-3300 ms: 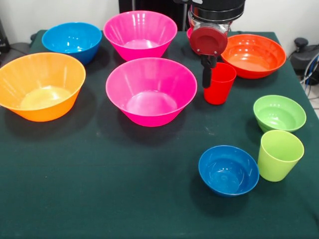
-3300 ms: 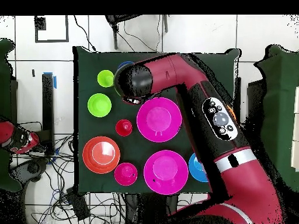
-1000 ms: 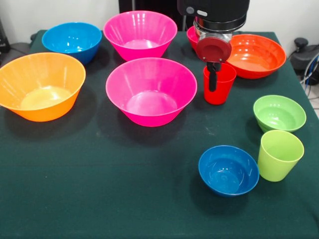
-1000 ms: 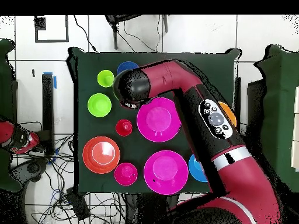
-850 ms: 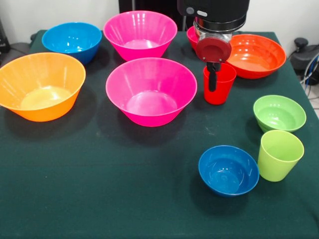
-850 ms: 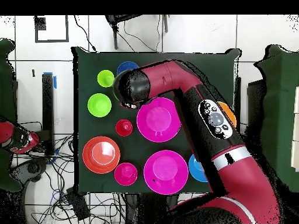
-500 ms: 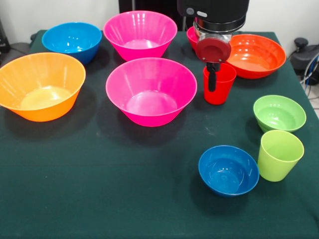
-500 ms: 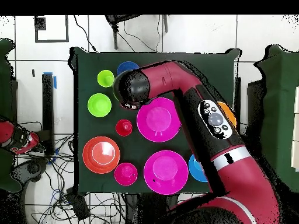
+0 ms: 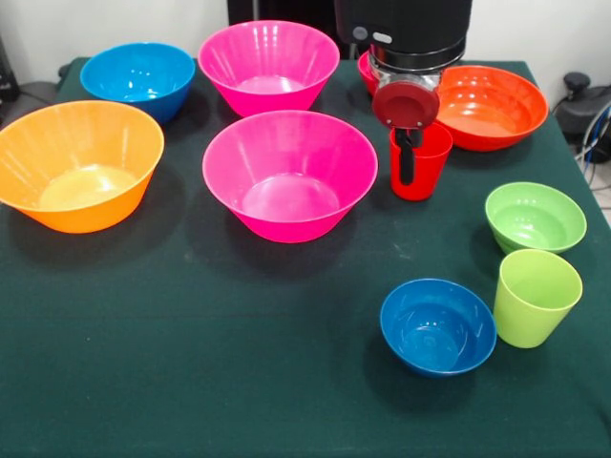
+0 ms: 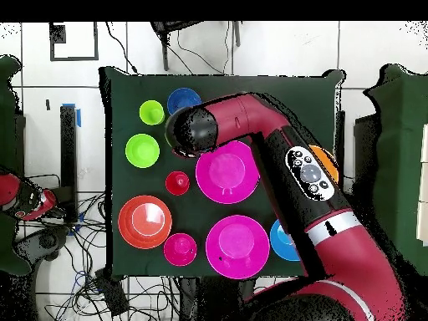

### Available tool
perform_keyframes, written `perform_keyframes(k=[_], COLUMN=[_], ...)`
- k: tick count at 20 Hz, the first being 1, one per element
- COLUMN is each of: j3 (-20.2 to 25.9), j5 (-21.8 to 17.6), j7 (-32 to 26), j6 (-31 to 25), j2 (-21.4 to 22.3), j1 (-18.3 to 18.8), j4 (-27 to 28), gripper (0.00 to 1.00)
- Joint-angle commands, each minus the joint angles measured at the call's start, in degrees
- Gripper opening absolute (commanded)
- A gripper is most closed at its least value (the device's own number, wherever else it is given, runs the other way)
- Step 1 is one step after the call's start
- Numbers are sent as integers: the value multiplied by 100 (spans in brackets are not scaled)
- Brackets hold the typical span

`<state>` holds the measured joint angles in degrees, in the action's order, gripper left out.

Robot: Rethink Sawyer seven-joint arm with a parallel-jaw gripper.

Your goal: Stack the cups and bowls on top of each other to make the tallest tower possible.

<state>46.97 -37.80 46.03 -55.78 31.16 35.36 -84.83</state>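
The red cup (image 9: 427,176) stands upright on the green cloth, between the near pink bowl (image 9: 289,175) and the wide red-orange bowl (image 9: 487,105). My gripper (image 9: 408,162) hangs straight down in front of the cup, higher than its rim, and covers part of its front wall. From overhead the arm's wrist (image 10: 191,132) hides the gripper, and the red cup (image 10: 177,183) shows just beside it. A lime-green cup (image 9: 536,297), a small green bowl (image 9: 535,217) and a small blue bowl (image 9: 437,325) sit at the front right. Nothing is stacked.
A big orange bowl (image 9: 78,164), a mid-sized blue bowl (image 9: 137,79) and a second pink bowl (image 9: 268,65) fill the left and back. A small red bowl (image 9: 366,65) peeks out behind the arm. Cables and gear (image 9: 582,105) lie off the table's right edge.
The gripper has moved from the red cup's left side to a spot in front of and above it, then edged slightly left and lower. The cup and bowls have stayed put.
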Motion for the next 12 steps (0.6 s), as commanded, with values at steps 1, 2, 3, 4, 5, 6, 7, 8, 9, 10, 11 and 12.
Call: perform_keyframes(k=[1, 2, 3, 4, 5, 6, 7, 8, 9, 10, 11, 12], j3=[-140, -149, -168, -195, -205, -221, -225, -220, -222, -225, -225, -215], j5=[-571, -571, -576, -583, -583, -596, -603, -604, -610, -620, -628, -632], j7=[-898, -906, -903, -899, -894, -886, -882, -884, -870, -853, -831, -818], j6=[445, 450, 444, 412, 407, 403, 407, 407, 404, 401, 405, 426], j2=[-306, -311, -315, -311, -314, -317, -322, -327, -324, -316, -309, -307], j1=[77, 84, 78, 66, 68, 60, 61, 66, 65, 65, 66, 77], j4=[-413, -430, -437, -432, -431, -433, -435, -434, -435, -437, -443, -454], gripper=[100, 100, 100, 100, 100, 100, 100, 100, 100, 100, 100, 100])
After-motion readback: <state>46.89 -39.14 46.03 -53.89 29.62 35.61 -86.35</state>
